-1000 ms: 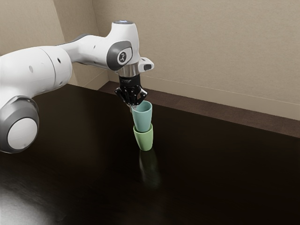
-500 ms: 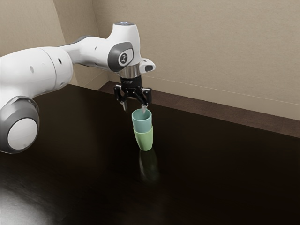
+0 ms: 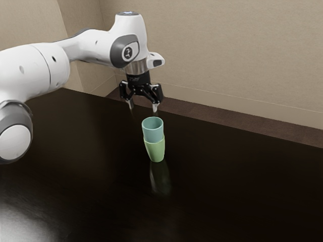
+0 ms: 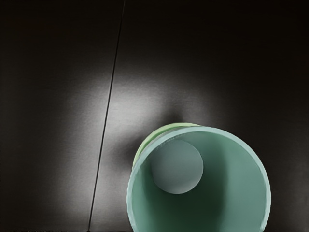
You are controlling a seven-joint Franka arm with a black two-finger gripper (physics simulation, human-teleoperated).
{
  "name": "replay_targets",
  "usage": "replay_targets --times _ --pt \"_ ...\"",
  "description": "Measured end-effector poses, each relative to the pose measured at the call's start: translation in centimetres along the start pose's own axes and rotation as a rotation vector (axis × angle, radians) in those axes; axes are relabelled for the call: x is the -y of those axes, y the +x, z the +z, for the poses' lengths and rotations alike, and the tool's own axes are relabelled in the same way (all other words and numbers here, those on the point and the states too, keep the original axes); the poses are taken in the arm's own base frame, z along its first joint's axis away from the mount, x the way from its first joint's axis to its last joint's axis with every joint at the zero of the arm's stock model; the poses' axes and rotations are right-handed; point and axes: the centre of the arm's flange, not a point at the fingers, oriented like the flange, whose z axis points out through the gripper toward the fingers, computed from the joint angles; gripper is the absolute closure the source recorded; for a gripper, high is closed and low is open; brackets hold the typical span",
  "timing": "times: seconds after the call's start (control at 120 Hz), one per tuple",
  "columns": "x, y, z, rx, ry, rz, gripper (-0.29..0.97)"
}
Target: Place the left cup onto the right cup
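A teal cup stands upright, nested in a light green cup on the dark table. My gripper hangs open a short way above the teal cup's rim, touching nothing. From the wrist view I look straight down into the teal cup, with a sliver of the green cup's rim showing behind it.
The dark table runs back to a strip of dark brown floor before a beige wall with a beige baseboard. A thin seam crosses the tabletop beside the cups.
My fingers opened and let go of the teal cup, which settled deeper into the green cup. My hand then rose straight up clear of the stack.
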Motion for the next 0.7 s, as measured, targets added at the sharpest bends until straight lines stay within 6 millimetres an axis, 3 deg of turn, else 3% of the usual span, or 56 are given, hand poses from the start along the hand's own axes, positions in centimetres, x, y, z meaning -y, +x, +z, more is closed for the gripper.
replay_targets --times 0.408,0.7 --pt "1.0 -3.0 -5.7 -0.01 -0.018 0.002 0.0" --pt "2.9 -6.5 -9.0 0.023 -0.027 0.018 0.0"
